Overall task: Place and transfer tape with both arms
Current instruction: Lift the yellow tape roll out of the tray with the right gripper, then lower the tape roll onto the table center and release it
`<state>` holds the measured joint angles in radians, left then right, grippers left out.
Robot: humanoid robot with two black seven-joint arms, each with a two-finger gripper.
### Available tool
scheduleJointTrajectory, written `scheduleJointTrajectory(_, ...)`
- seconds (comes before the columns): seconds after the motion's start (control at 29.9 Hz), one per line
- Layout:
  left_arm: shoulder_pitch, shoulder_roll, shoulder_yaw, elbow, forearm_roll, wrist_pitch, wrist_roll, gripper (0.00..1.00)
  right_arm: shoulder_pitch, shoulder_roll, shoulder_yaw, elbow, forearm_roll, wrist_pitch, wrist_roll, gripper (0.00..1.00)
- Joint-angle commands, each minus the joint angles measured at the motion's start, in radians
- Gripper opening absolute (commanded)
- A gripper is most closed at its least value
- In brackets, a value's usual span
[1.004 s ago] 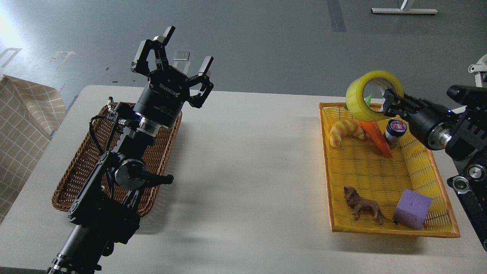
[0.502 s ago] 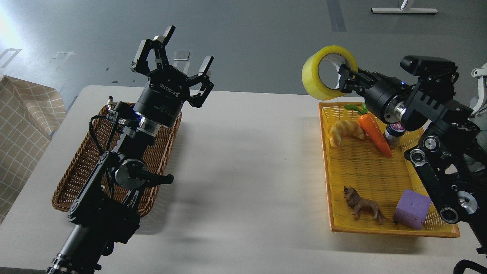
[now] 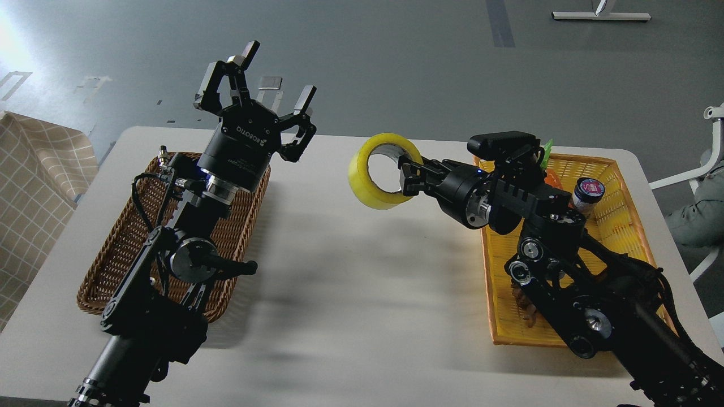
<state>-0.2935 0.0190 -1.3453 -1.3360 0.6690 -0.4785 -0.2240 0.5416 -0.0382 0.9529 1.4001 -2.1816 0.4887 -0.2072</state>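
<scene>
The tape [image 3: 365, 181], a wide yellow translucent roll with a pale core, hangs in the air above the middle of the white table [image 3: 362, 294]. My right gripper [image 3: 408, 176] is shut on the roll's right wall, one finger inside the core. The roll stands on edge, its hole facing me. My left gripper [image 3: 254, 85] is open and empty, held up above the far end of the brown wicker basket [image 3: 121, 249], well left of the tape.
A yellow tray [image 3: 622, 226] at the right holds a small jar [image 3: 587, 195] and a carrot, mostly hidden by my right arm. A checked cloth [image 3: 34, 181] lies at the far left. A white chair leg shows at the right edge.
My right arm has swung left and down with the tape, from above the yellow tray to above the table's middle. The left arm has not moved.
</scene>
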Motion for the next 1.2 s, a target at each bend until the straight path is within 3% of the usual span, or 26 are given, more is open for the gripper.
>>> scheduleJointTrajectory(0.0, 0.002, 0.001, 0.000, 0.000, 0.000, 0.000, -0.001, 0.98, 0.006, 0.037, -0.045, -0.039, 0.000, 0.000, 0.000, 0.28)
scheduleJointTrajectory(0.57, 0.008, 0.007, -0.006, 0.000, 0.000, 0.000, -0.001, 0.98, -0.009, 0.038, -0.080, -0.145, 0.000, 0.000, -0.001, 0.29)
scheduleJointTrajectory(1.17, 0.020, 0.010, -0.009, -0.002, 0.000, -0.002, -0.001, 0.98, -0.042, 0.038, -0.077, -0.148, 0.000, 0.000, -0.001, 0.29)
